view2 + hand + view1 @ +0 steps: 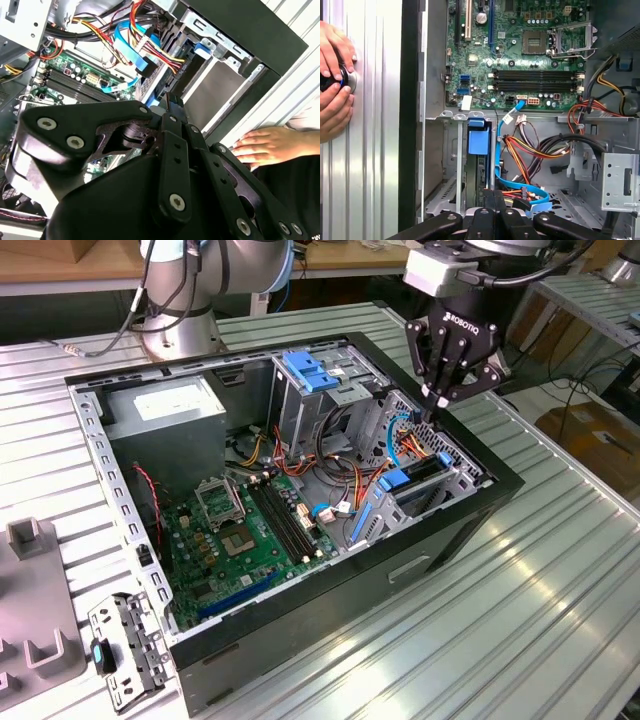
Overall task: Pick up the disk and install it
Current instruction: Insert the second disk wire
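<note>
while the claw (441,400) hovers over the disk (420,480), a hand (334,95) shows in the first wrist view.

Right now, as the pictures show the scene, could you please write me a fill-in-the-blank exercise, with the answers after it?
1. The gripper hangs over the open computer case and holds ____.
2. The disk stands in the drive cage, and its plastic rails are ____.
3. The motherboard in the case is ____ in colour.
4. In the first wrist view, a person's hands rest on the ribbed metal ____.

Answers: nothing; blue; green; table.
</note>
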Tool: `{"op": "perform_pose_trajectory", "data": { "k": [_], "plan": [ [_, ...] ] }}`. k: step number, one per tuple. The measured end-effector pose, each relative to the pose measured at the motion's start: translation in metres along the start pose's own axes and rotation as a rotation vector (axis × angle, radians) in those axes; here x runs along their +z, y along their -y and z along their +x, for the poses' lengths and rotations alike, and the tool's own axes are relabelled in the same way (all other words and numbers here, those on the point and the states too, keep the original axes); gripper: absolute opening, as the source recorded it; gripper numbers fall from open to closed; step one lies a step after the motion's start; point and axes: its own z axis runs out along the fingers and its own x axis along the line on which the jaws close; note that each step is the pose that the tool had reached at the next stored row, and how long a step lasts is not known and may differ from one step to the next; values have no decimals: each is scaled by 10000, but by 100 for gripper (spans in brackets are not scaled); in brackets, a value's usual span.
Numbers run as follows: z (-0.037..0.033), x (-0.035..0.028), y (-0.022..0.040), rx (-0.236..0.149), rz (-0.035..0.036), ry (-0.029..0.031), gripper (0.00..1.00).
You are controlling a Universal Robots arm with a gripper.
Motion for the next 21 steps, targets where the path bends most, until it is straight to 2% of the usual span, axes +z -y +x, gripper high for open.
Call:
{"op": "perform_pose_trajectory", "data": {
  "k": [16, 17, 18, 19, 21],
  "plan": [
    [-14, 1, 9, -4, -32, -4, 11],
    [-108, 22, 83, -29, -219, -160, 11],
    [-294, 47, 122, -52, -392, -183, 11],
    [-375, 95, 143, -67, -521, -343, 11],
    [-376, 94, 146, -67, -528, -421, 11]
  ]
}}
